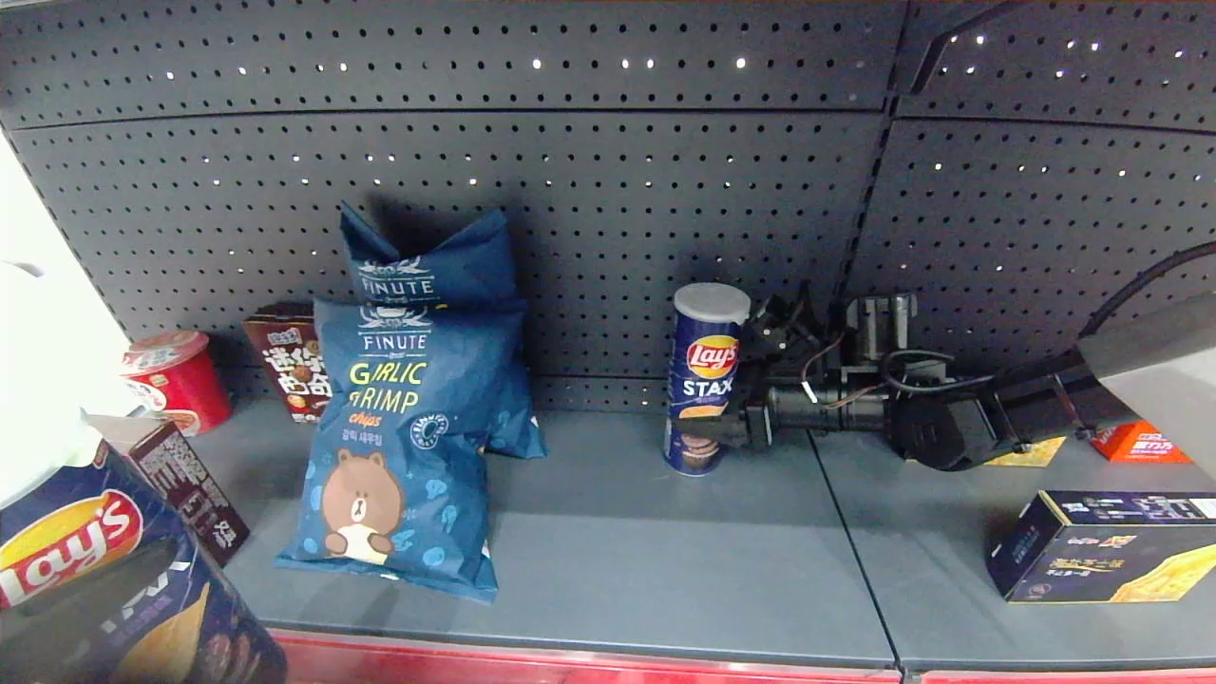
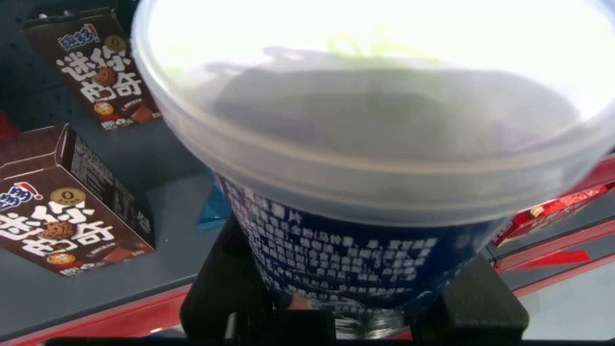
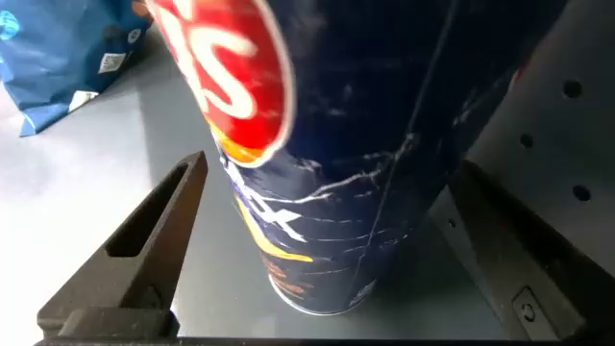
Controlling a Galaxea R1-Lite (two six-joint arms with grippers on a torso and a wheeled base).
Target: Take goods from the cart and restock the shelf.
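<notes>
My right pincer [image 3: 322, 264] stands wide astride the tall blue cardboard crisp can [image 1: 705, 380], upright on the grey metal shelf [image 1: 617, 551]: one restocked, I judge. My left pincer [image 2: 356, 303] grips a second blue lidded can [image 2: 365, 144], not yet shelved.

Grey shelf [image 1: 608, 570], L to R: red cup [image 1: 176, 380] and brown box [image 1: 290, 366] set at back. Front bag [image 1: 399, 446] is leaned on rear bag [image 1: 432, 261]. Chips can [image 1: 708, 375] stood upright, mid. Dark box [image 1: 1102, 546] laid flat front-R, orange pack [image 1: 1135, 442] behind.

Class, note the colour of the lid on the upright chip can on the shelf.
The lid is pale grey-white, clearest in the head view.
</notes>
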